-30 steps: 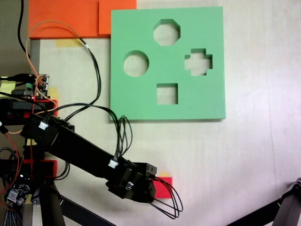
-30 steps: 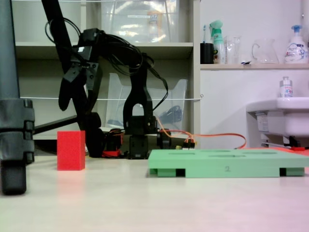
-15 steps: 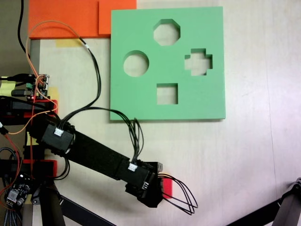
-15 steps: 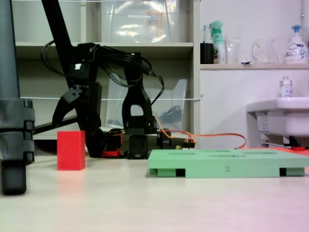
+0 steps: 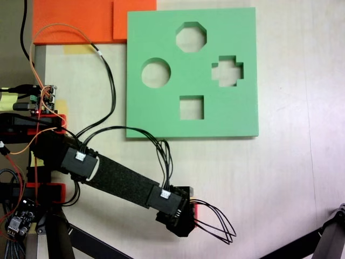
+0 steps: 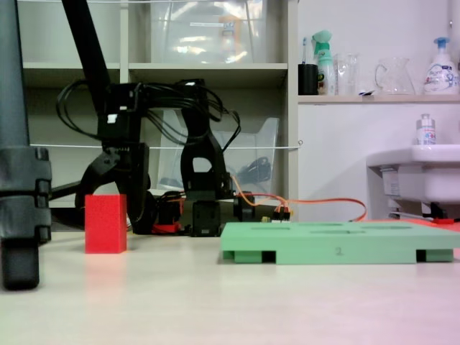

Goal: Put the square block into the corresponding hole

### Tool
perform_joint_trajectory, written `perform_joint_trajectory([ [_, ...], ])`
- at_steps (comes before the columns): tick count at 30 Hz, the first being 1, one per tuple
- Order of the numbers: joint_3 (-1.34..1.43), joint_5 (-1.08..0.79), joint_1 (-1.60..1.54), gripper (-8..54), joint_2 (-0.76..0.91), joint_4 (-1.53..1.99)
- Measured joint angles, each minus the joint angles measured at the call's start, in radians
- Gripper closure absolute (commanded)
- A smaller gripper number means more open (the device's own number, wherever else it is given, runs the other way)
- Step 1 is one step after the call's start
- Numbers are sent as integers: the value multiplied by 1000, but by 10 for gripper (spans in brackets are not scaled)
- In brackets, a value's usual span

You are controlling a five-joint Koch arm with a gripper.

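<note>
The square block (image 6: 106, 223), a small red foam cube, stands on the table left of the green foam board (image 6: 338, 242). From above, only a red sliver of the square block (image 5: 195, 208) shows beside the arm's head. My gripper (image 6: 112, 201) is down at the cube, open, with one dark finger (image 6: 89, 180) to the cube's left and the other to its right, behind its top. From above, my gripper (image 5: 178, 218) covers the cube. The corresponding hole (image 5: 191, 107), a square cutout, lies in the near middle of the green foam board (image 5: 161, 116), well apart from the cube.
The board also has round (image 5: 156, 73), octagonal (image 5: 191, 36) and cross-shaped (image 5: 227, 71) cutouts. Orange foam sheets (image 5: 75, 19) lie at the top left. Black stand legs (image 6: 19, 180) (image 5: 330, 237) rise near the cube and in the lower right corner. Looped cables (image 5: 215, 226) trail from the arm's head.
The arm has stretched further right and dropped, bringing the open gripper from above the red cube down around its top. The cube and board have not moved.
</note>
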Motion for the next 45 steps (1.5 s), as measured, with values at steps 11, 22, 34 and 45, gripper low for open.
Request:
perform_joint_trajectory([
  [11,-20,29,-20,288,-5,67],
  [22,-167,465,-298,316,238,291],
  [34,-222,891,-772,316,150,268],
  [45,-221,896,-796,316,11,166],
])
